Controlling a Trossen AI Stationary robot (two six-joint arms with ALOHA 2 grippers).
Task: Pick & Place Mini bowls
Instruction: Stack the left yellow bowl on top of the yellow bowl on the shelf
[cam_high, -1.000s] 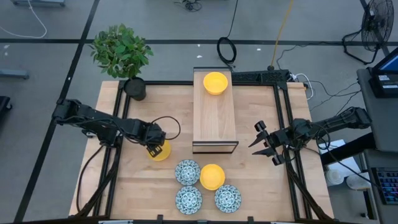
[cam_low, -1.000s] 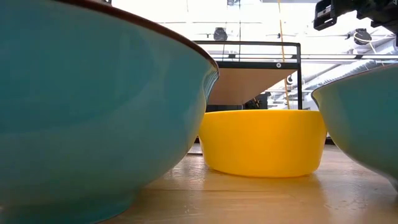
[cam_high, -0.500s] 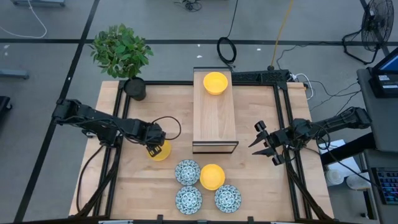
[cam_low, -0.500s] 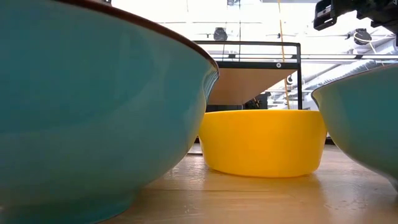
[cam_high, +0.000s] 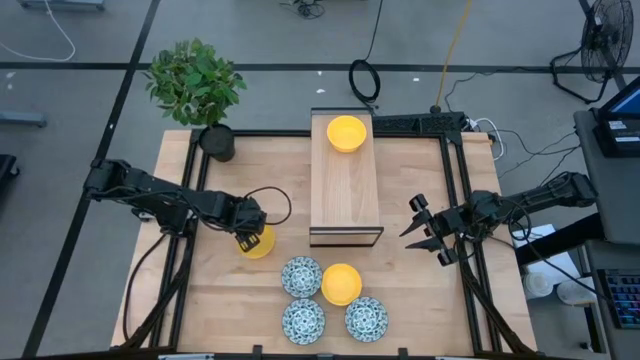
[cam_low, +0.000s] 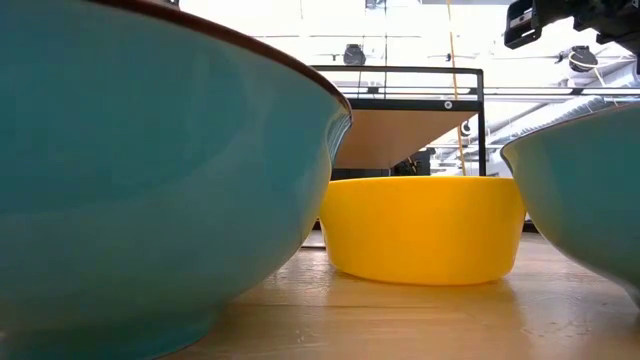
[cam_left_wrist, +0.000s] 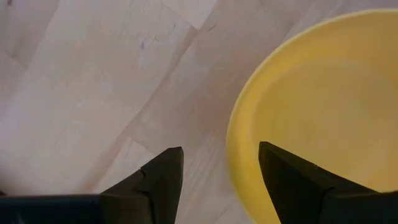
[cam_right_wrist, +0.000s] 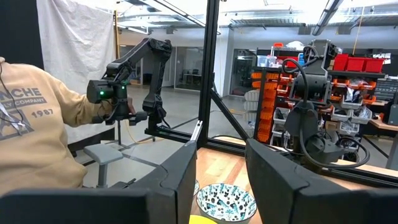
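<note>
My left gripper (cam_high: 248, 239) points down over a yellow mini bowl (cam_high: 259, 243) that sits on its base at the table's left. It is open, with one finger (cam_left_wrist: 163, 177) outside the bowl's rim (cam_left_wrist: 235, 155) and the other (cam_left_wrist: 292, 180) over the inside; I see no touch. A second yellow bowl (cam_high: 347, 133) stands on the far end of a raised wooden shelf (cam_high: 345, 190). A third yellow bowl (cam_high: 341, 284) and three blue floral bowls (cam_high: 301, 276) (cam_high: 303, 320) (cam_high: 367, 319) sit near the front edge. My right gripper (cam_high: 418, 230) waits open above the table's right side.
A dark plant pot (cam_high: 217, 142) with a leafy plant stands at the far left corner. A black frame (cam_high: 455, 200) runs around the table. In the right wrist view a person in a beige sweatshirt (cam_right_wrist: 31, 137) sits beyond the table. Bare wood lies between the shelf and my right gripper.
</note>
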